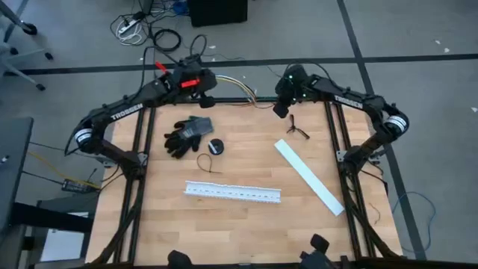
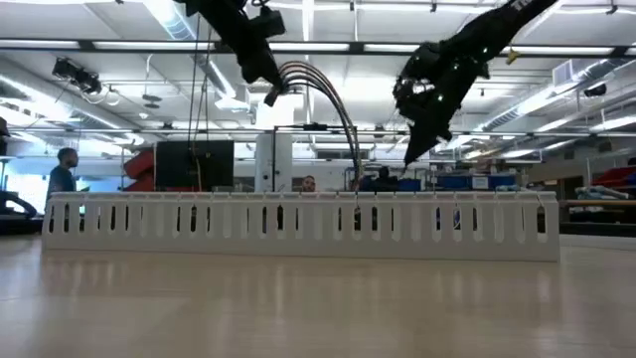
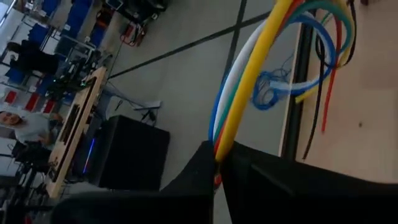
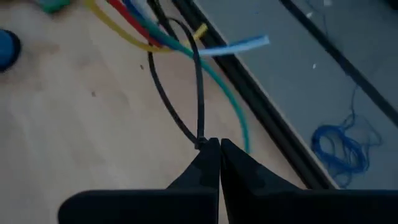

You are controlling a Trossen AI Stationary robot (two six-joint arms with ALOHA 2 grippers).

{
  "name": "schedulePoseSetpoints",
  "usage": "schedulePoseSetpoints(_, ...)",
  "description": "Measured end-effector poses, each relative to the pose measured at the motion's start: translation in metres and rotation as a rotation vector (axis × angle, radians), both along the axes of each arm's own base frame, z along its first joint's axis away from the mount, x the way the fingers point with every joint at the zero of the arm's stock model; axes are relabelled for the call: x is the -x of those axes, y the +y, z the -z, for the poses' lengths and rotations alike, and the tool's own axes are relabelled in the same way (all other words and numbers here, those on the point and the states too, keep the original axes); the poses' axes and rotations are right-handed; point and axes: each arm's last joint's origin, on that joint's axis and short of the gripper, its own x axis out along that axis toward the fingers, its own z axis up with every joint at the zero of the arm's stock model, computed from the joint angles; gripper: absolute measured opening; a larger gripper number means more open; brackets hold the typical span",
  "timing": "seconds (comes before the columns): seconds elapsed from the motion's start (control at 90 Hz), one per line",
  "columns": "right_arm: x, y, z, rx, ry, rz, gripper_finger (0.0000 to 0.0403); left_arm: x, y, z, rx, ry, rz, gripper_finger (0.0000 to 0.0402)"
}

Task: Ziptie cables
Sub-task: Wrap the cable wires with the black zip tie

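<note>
While both arms reach over the table's far edge, the left gripper (image 3: pixel 217 165) is clamped on one end of the cables (image 3: pixel 249 81), a bundle of yellow, white, blue, green and red wires. From its fingers the bundle arches up and across toward the right arm, and its free ends hang over the table's rim (image 1: pixel 246 99). The right gripper (image 4: pixel 219 152) is pressed closed on nothing near the ziptie (image 4: pixel 198 81), whose black strap forms a loop hanging from the cables. That loop passes around the cables' loose ends just beyond the gripper. A white slotted channel (image 1: pixel 233 193) lies well apart, nearer the table's front.
</note>
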Motion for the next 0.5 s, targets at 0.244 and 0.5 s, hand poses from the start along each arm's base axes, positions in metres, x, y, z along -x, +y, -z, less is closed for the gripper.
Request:
schedulePoseSetpoints(0.244,0.009,0.048,-0.035,0.023,-0.026,-0.033,0.0000,0.008,-0.011,0.007,0.103,0.043,0.002,0.0000)
schedulePoseSetpoints(0.5,0.010,0.107,-0.044,0.065,0.060,-0.027,0.0000,0.006,-0.038,0.043,0.183,0.151,0.022,0.0000)
